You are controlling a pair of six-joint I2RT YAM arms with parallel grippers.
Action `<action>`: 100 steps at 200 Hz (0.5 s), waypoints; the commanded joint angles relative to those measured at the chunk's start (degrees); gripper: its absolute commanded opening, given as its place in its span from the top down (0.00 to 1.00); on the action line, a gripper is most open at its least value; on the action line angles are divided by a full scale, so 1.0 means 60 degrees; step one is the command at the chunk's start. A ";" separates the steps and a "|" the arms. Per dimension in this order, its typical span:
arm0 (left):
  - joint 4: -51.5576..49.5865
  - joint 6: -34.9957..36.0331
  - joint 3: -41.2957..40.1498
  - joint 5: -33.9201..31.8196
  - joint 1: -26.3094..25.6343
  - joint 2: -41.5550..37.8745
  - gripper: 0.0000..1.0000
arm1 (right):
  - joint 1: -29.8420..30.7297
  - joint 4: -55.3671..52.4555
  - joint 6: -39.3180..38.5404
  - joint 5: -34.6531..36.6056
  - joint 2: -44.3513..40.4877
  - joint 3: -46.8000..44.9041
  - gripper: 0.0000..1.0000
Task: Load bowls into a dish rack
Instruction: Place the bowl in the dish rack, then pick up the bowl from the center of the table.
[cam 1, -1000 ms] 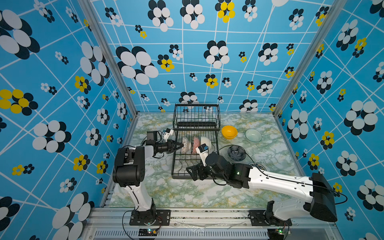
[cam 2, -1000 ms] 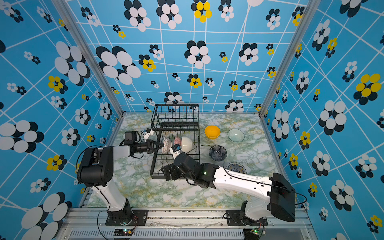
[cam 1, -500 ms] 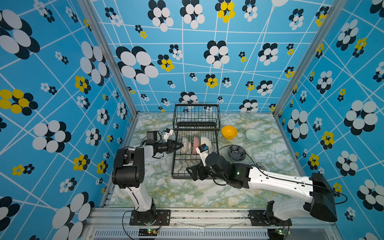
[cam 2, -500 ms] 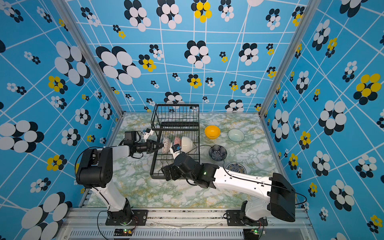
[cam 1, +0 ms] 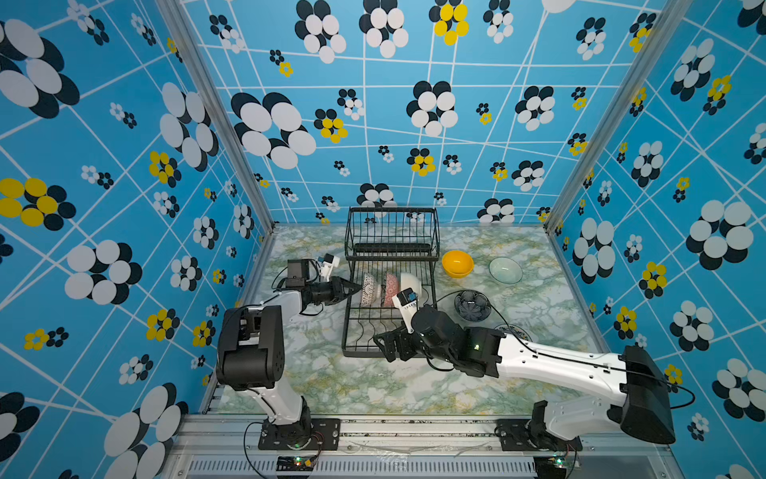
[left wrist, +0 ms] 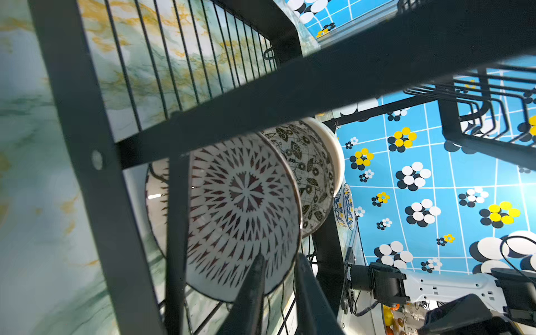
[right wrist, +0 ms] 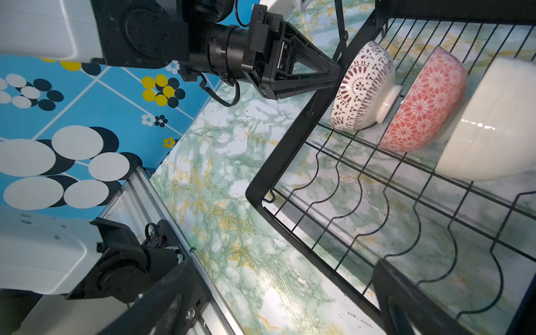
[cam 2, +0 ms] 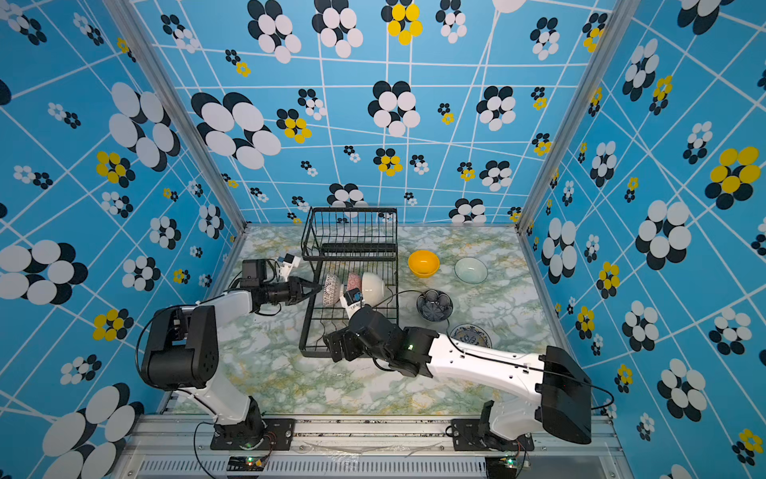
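On the lower tray of the dish rack [cam 1: 391, 250], three bowls are seen set on edge in a row, their open sides turned toward the left arm: a dark-patterned white bowl [right wrist: 362, 87] at the left end, a pink-red bowl [right wrist: 423, 101] touched by its foot, and a cream-white bowl [right wrist: 493, 121] just beside that. The left gripper [right wrist: 336, 76] is reached in at the rack's left side. Its fingers [left wrist: 252, 284] are placed just short of the dark-patterned white bowl's open side, with only a narrow gap between them. The right gripper [cam 1: 387, 348] is held over the tray's near edge, by its left corner, with its jaws spread wide and nothing between them. Right of the rack, on the marbled table [cam 1: 331, 385], a yellow bowl [cam 1: 457, 263] and a clear glass bowl [cam 1: 505, 270] are stood upright, apart. Nearer, a dark navy bowl [cam 1: 472, 305] is seen, and a blue-yellow patterned bowl [cam 2: 470, 335] is partly hidden by the right arm.
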 commanded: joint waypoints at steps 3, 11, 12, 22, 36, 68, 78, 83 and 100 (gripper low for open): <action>-0.0520 0.0268 -0.0119 -0.0354 0.0132 -0.0404 0.78 | 0.0054 -0.0092 0.0001 0.0289 -0.0374 -0.0200 0.01; -0.0545 0.0269 -0.0144 -0.0391 0.0133 -0.0500 0.78 | 0.0064 -0.0112 -0.0003 0.0327 -0.0436 -0.0229 0.01; -0.0554 0.0265 -0.0148 -0.0402 0.0129 -0.0514 0.78 | 0.0059 -0.0114 -0.0003 0.0332 -0.0446 -0.0229 0.01; -0.0625 0.0285 -0.0166 -0.0470 0.0148 -0.0639 0.78 | 0.0057 -0.0143 -0.0003 0.0386 -0.0538 -0.0287 0.01; -0.0847 0.0348 -0.0153 -0.0580 0.0143 -0.0834 0.78 | 0.0060 -0.0197 -0.0003 0.0479 -0.0665 -0.0345 0.01; -0.1591 0.0615 -0.0144 -0.0985 0.0216 -0.1216 0.78 | 0.0068 -0.0553 0.0080 0.0749 -0.0906 -0.0430 0.01; -0.1579 0.0579 -0.0227 -0.0984 0.0268 -0.1319 0.78 | 0.0065 -0.0697 0.0139 0.0830 -0.0966 -0.0433 0.01; -0.1560 0.0545 -0.0260 -0.1012 0.0288 -0.1378 0.78 | 0.0067 -0.0760 0.0178 0.0860 -0.1005 -0.0454 0.01; -0.1664 0.0482 -0.0327 -0.1204 0.0360 -0.1575 0.78 | 0.0061 -0.0966 0.0286 0.0956 -0.1107 -0.0472 0.01</action>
